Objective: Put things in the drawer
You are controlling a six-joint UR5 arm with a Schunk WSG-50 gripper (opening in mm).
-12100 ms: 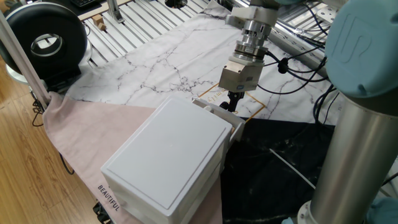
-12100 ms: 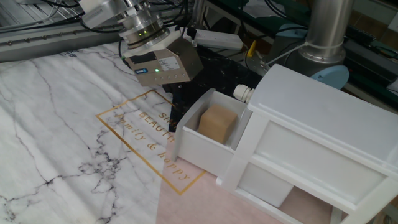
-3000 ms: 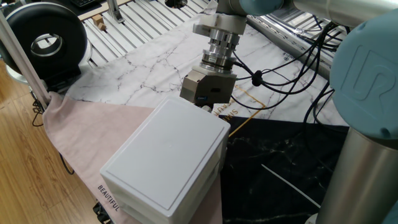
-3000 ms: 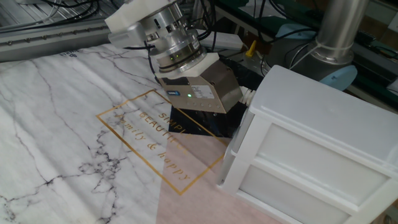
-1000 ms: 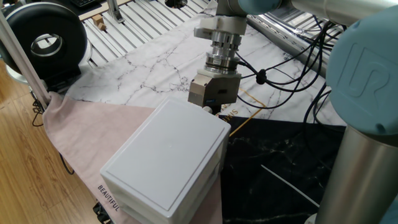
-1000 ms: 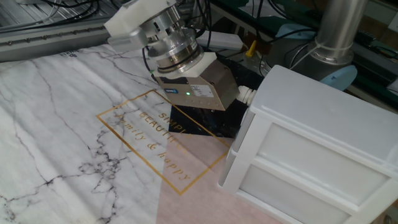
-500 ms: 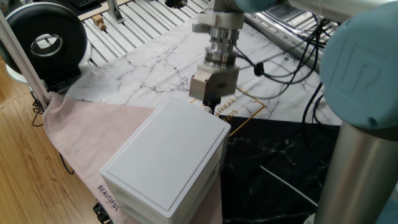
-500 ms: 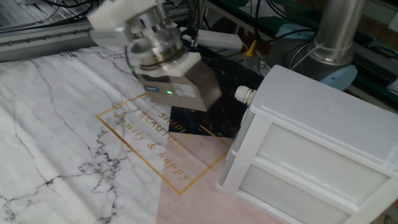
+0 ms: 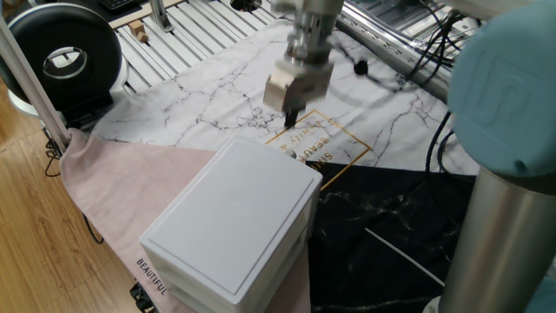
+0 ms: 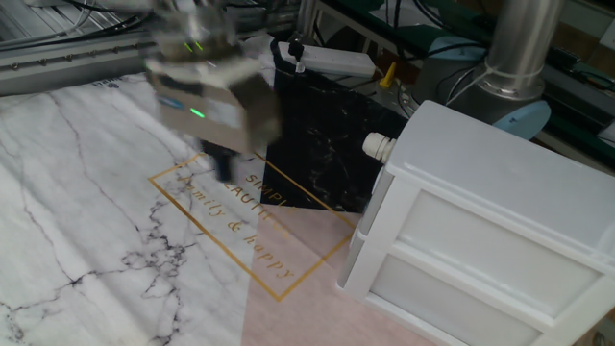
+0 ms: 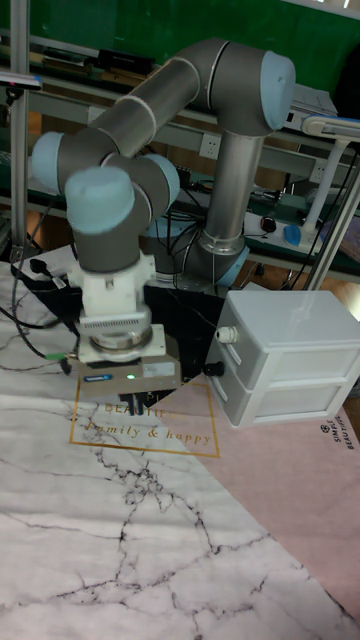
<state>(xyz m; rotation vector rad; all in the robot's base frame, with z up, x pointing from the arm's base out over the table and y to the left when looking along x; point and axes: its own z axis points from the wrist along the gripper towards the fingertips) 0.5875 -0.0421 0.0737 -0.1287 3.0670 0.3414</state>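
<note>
— drawer (image 10: 377, 207)? cube?
— pushed flush into the white cabinet (image 11: 290, 365); cube hidden from view.
— tool (image 9: 291, 116)?
— blurred above the gold lettering (image 10: 231, 223), left of cabinet; finger state unclear.

- The cabinet (image 10: 500, 221) was plain white, its drawer (image 11: 290, 351) front white too.
- The marble sheet (image 10: 86, 192) was white with grey veins and gold lettering (image 11: 145, 432) in a gold frame.
- The cloth (image 9: 130, 187) was pale pink.
- The black sheet (image 10: 332, 144) had faint white veins.
- The arm (image 11: 150, 110) was grey with light-blue caps.
</note>
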